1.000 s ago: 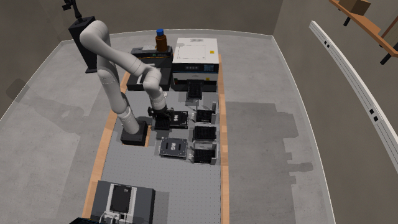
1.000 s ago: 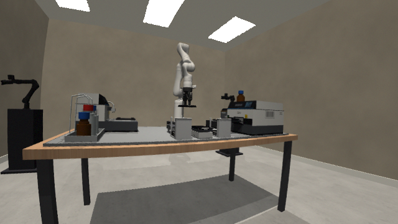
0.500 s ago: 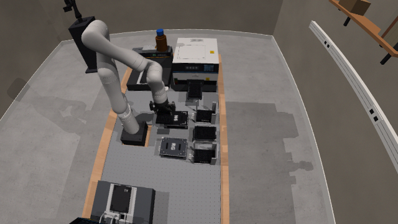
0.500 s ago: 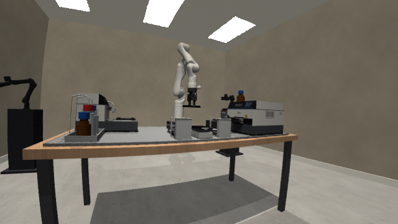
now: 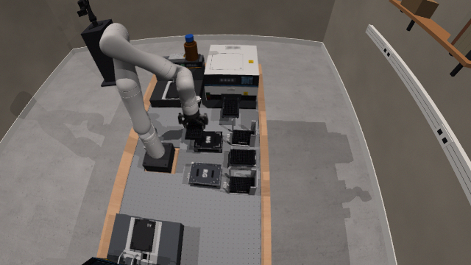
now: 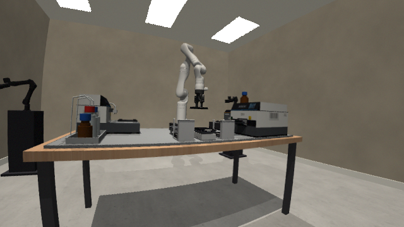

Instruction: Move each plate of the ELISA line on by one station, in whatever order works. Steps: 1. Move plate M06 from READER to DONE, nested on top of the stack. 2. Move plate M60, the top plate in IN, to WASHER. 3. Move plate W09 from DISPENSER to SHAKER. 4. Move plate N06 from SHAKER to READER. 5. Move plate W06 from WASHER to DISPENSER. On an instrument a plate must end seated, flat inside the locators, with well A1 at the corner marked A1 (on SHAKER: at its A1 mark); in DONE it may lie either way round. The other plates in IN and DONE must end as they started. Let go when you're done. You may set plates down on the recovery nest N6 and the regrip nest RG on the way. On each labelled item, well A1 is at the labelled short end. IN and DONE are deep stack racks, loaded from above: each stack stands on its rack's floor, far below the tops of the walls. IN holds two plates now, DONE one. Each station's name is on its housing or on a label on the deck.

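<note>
Black plate (image 6: 199, 108): pinched between the widely spread fingers of the tool (image 5: 193, 124), high above the counter (image 6: 158, 151), just left of nest N6 (image 5: 208, 141); label unreadable.
Risk: such a wide hold may let it tilt, slip, or seat crooked.

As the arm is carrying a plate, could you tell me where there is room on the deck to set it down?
Most room: the perforated deck between the RG nest and the near instrument. Crowded: the right-hand racks and around the N6 nest, where the gripper holds the plate.

Beige walls (image 6: 126, 69), grey floor (image 6: 331, 195), three ceiling light panels (image 6: 235, 29).
</note>
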Robot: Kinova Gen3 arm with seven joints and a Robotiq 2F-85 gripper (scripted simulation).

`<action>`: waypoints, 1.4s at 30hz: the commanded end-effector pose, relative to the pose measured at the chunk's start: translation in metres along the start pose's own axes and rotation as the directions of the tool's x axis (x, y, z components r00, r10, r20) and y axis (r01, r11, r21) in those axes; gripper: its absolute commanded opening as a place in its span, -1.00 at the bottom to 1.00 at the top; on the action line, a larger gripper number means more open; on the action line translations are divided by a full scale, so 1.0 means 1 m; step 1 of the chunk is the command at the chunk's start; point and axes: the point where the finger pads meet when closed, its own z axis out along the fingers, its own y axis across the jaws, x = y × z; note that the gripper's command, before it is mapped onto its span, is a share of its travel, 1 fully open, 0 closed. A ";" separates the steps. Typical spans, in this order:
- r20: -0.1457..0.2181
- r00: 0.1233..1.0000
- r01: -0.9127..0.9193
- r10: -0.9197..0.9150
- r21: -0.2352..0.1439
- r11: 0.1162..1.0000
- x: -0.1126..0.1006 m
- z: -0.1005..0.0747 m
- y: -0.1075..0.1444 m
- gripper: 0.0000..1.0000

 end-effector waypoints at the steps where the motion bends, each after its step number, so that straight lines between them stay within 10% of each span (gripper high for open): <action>1: 0.001 1.000 0.000 0.000 -0.002 1.000 0.013 0.000 -0.003 0.88; 42: 0.001 1.000 -0.001 0.001 -0.002 1.000 0.131 0.000 -0.038 0.88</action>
